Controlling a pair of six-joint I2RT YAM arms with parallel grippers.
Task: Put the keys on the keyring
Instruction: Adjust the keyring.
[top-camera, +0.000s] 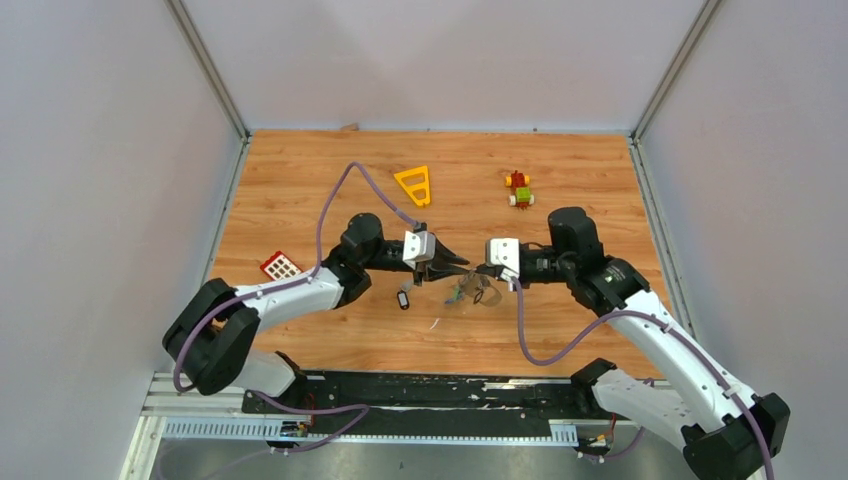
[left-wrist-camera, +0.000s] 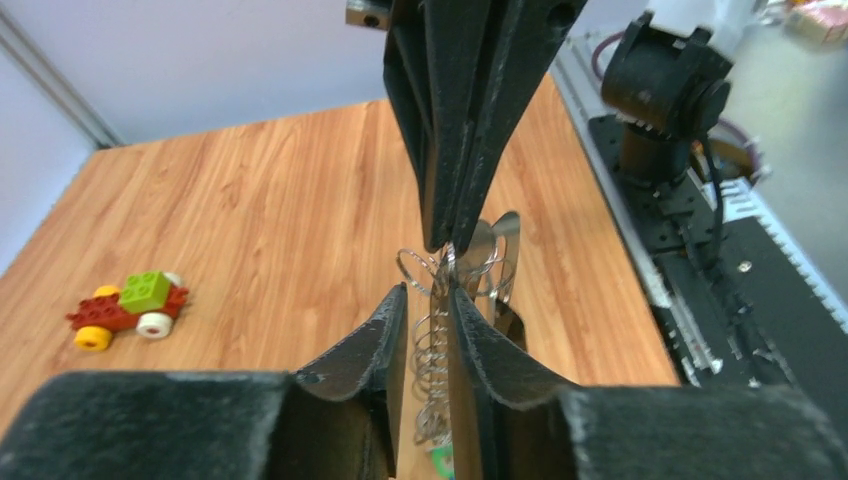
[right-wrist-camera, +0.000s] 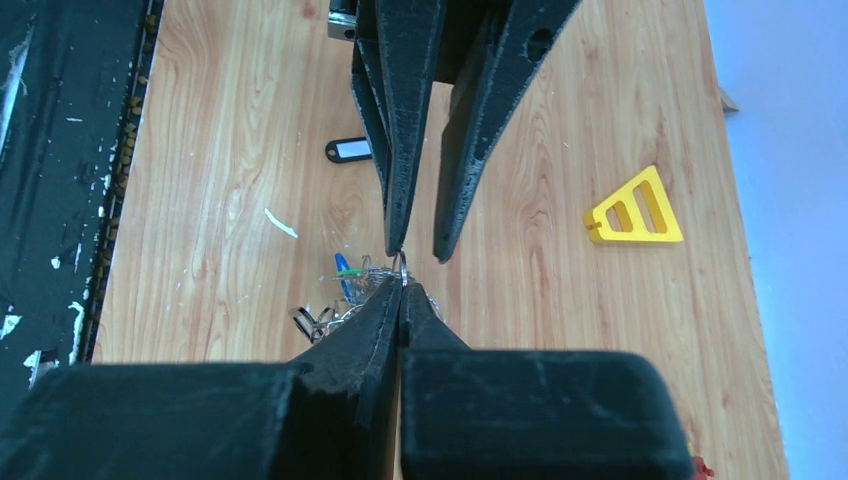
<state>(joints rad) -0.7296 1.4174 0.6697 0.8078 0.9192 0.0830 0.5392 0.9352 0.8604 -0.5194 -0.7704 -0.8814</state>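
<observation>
The two arms meet nose to nose over the middle of the table (top-camera: 300, 170), a little toward its near edge. The right gripper (right-wrist-camera: 400, 290) is clenched tight on a thin wire ring at the top of the keys (top-camera: 468, 292). From that pinch the tangle of small rings hangs down, its long axis pointing at the wood, with blue and green tags at the bottom. The left gripper (right-wrist-camera: 417, 250) faces it with fingers parted. The wire rings dangle in the gap, and I see nothing squeezed between them. The keyring (left-wrist-camera: 503, 255) shows as a silver strip standing roughly upright just beside the pinch. From above I cannot tell which way it points. One black-tagged key (top-camera: 404, 298) lies alone on the wood just left of the bunch, its length running roughly near edge to far edge. A yellow triangle frame (top-camera: 413, 184) and a toy block figure (top-camera: 518, 188) sit toward the far edge.
</observation>
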